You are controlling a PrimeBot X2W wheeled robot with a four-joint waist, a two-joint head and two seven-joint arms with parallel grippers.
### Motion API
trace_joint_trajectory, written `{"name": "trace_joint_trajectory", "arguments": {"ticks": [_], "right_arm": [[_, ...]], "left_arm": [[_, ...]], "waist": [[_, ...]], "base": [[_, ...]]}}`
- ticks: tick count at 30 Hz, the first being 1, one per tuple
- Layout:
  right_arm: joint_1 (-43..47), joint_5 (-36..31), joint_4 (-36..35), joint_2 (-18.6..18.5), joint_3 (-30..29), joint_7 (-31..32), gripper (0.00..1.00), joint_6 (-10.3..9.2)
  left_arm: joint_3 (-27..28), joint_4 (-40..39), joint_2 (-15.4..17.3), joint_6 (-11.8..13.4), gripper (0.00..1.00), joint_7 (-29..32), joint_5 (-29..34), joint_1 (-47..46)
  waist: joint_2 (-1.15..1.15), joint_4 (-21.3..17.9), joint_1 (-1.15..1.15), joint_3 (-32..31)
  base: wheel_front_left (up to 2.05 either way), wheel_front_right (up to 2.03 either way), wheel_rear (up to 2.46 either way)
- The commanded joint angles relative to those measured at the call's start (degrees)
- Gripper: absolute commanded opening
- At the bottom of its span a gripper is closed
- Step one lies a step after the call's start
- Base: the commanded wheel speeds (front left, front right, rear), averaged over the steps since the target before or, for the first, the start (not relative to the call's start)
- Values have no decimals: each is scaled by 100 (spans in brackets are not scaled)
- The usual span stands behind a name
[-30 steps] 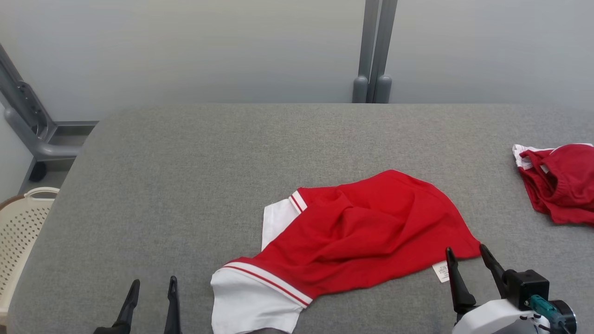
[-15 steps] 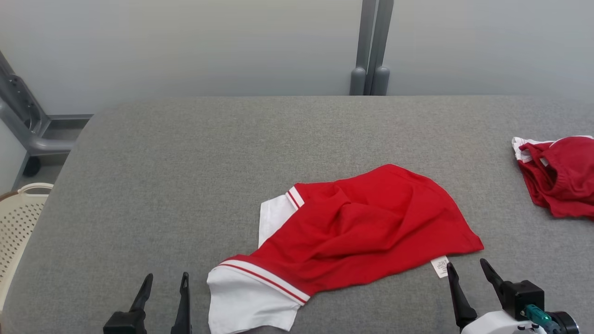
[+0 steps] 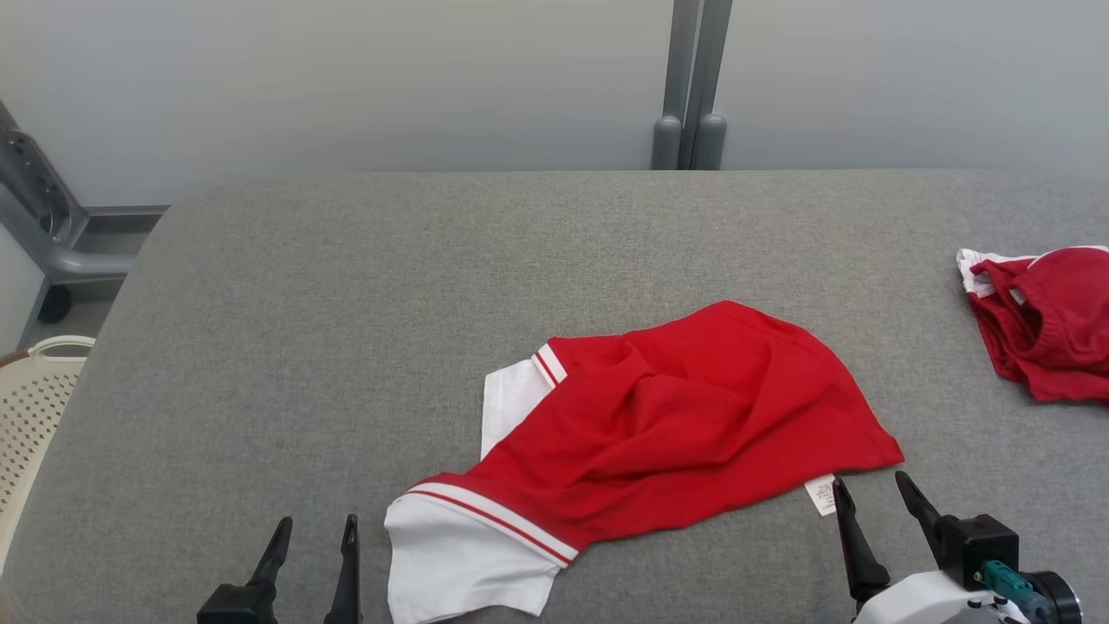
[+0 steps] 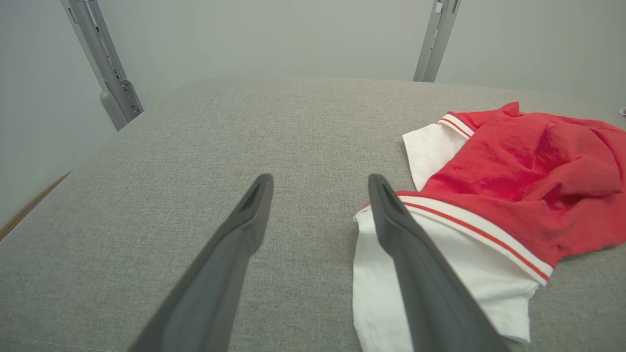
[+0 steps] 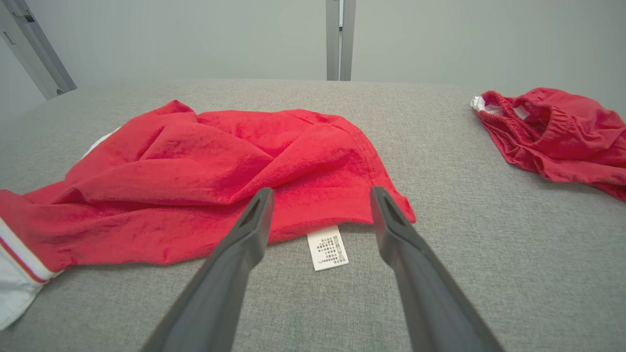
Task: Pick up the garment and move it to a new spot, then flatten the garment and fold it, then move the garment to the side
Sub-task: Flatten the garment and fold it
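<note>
Two grippers w/ fingers apart, holding nothing: left gripper (image 3: 318, 520) by the white sleeve (image 3: 450, 555), right gripper (image 3: 868, 478) near the tag (image 3: 823, 496) corner. Red-and-white garment (image 3: 667, 433) lies crumpled mid table (image 3: 346, 303), not flat yet; flatten, fold & side move prob all left to do

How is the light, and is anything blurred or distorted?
Head view: soft, even light, only a thin shadow under the red-and-white garment, nothing blurred. Left wrist view: the wide lens stretches the left gripper. Right wrist view: the care label is sharp, its print too small to read.
</note>
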Motion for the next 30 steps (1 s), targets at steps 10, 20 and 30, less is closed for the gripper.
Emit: {"name": "trace_joint_trajectory", "arguments": {"ticks": [10,20,30], "right_arm": [[-226,-21,-208,-13,-181,560,100,-9],[-538,-515,-578,-230,-599,2139,100,-9],[-806,-633,-368,-399,-618,2414,100,-9]], "left_arm": [[-213,536,-11,-81,100,327,-361,-86],[-595,1121,5,-114,100,1071,-737,-404],[-803,1437,-8,-130,91,1284,-1037,-624]], "waist": [[0,-40,0,81],[0,-27,0,400],[0,1,0,560]], "base": [[0,0,0],[0,0,0],[0,0,0]]}}
